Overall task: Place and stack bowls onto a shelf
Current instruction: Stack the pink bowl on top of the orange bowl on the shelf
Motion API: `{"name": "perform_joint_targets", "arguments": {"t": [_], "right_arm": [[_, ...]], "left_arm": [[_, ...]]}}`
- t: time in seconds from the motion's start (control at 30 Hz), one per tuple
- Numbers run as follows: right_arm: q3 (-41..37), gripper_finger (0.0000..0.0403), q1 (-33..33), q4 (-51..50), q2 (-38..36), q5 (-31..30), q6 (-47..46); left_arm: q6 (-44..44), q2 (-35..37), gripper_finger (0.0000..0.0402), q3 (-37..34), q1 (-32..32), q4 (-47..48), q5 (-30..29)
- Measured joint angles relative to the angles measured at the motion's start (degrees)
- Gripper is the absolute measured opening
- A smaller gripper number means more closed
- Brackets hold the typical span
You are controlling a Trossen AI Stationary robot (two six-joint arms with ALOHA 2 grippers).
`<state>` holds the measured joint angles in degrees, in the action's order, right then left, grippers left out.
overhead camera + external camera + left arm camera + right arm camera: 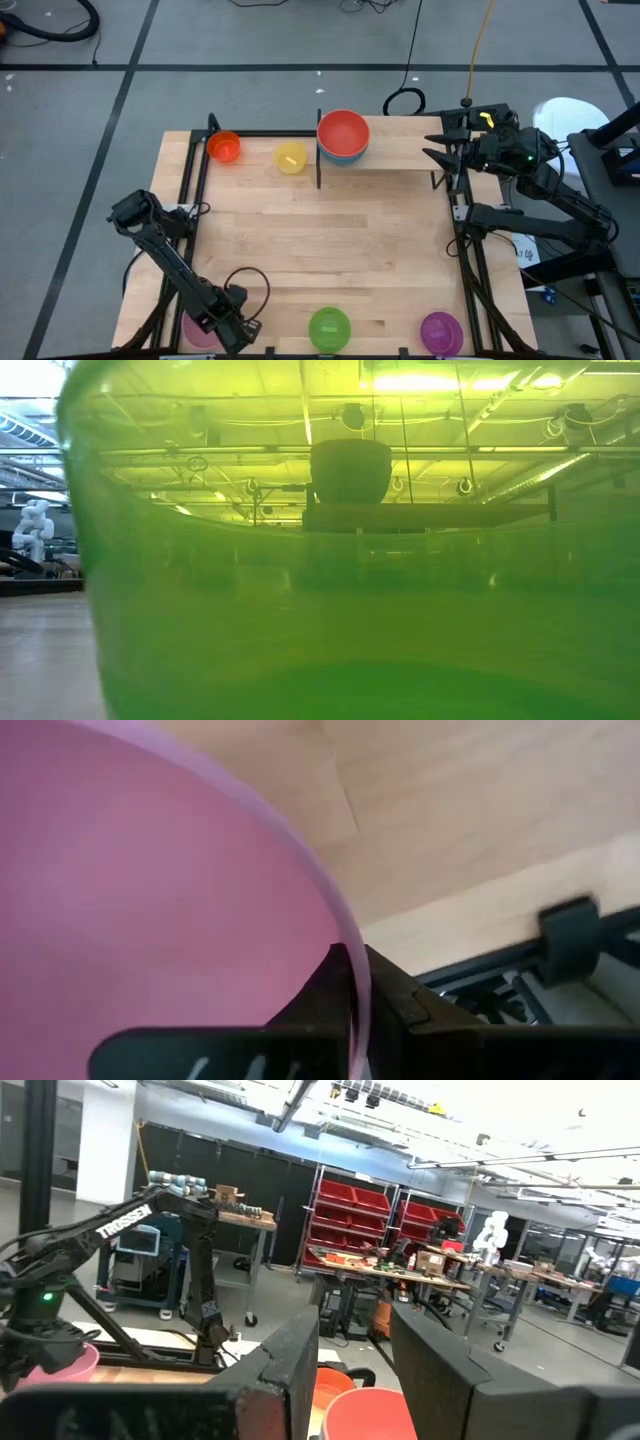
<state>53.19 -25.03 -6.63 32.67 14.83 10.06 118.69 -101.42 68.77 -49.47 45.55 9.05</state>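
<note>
Left wrist view: left gripper [352, 982] clamped on pink bowl [130, 910] rim, far across from shelf [400, 160]. Should lift straight, keep level, then carry toward red bowl [343, 131] stacked there. Right gripper [432, 147] beside shelf, fingers apart, empty.

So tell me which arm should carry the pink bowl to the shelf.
Left. Its end effector is already shut on the pink bowl rim; the right end effector waits open beside the shelf.
</note>
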Motion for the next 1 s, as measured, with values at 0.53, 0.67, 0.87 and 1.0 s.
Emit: {"name": "perform_joint_targets", "arguments": {"t": [0.53, 0.67, 0.87, 1.0], "right_arm": [[0.0, 0.0118, 0.02, -0.02, -0.01, 0.02, -0.38], [0.0, 0.0118, 0.02, -0.02, -0.01, 0.19, -0.37], [0.0, 0.0118, 0.02, -0.03, -0.01, 0.24, -0.3], [0.0, 0.0118, 0.02, -0.02, -0.01, 0.24, -0.28]], "left_arm": [[-17.62, 21.98, 0.0004, 0.06, 17.9, 16.06, -16.31], [-23.86, 27.63, 0.0004, 0.07, 25.4, 14.98, -20.54], [-40.57, 31.66, 0.0004, 4.19, 36.48, 10.27, -24.54], [-55.17, 31.41, 0.0004, 11.9, 43.51, 10.16, -26.2]]}}
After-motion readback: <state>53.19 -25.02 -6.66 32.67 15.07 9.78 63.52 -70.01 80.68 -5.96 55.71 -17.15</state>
